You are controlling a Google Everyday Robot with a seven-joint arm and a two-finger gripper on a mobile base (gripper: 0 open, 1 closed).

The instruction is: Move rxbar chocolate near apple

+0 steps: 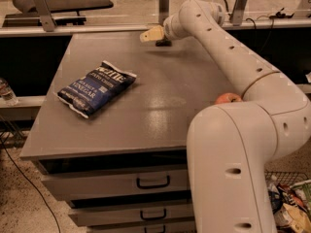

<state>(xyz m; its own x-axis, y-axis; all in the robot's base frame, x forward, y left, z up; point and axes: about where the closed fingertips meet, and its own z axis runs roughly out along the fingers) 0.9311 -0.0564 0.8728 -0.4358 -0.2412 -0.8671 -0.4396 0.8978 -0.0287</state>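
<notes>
My gripper (pixel 149 35) is at the far edge of the grey table (pixel 160 110), near its middle, with the arm reaching across from the right. A small dark flat shape (pixel 164 43) lies on the table just right of and beneath the gripper; it looks like the rxbar chocolate, mostly hidden by the wrist. I cannot tell whether the gripper touches it. The orange-red apple (pixel 228 98) sits near the table's right edge, its lower part covered by my arm's big near segment.
A blue chip bag (pixel 96 88) lies on the left half of the table. Drawers (pixel 153 182) sit under the front edge. A rail and dark benches run behind the table. A bottle (pixel 6 91) stands at far left.
</notes>
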